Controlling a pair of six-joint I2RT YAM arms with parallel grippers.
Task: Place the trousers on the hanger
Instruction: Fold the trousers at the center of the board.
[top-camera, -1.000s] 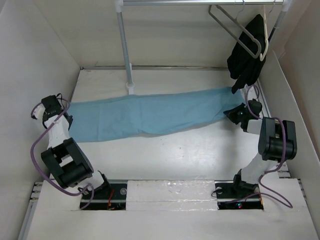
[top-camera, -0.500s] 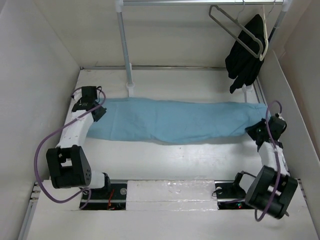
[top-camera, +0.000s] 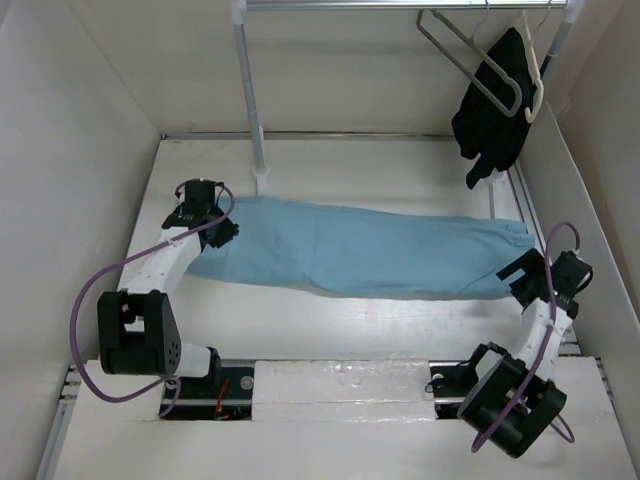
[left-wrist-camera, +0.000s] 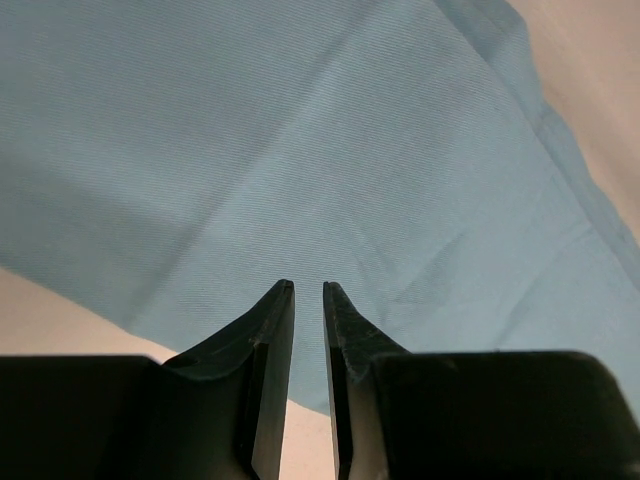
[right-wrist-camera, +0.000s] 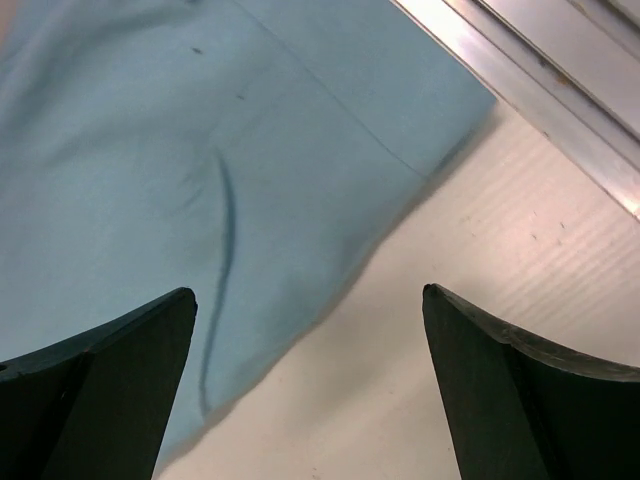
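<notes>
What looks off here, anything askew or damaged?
The hanger hangs steeply tilted under the rail, and the black garment droops in a bunch against it. The trousers lie flat on the table, with no visible damage, only a crease near the open right pincer.
</notes>
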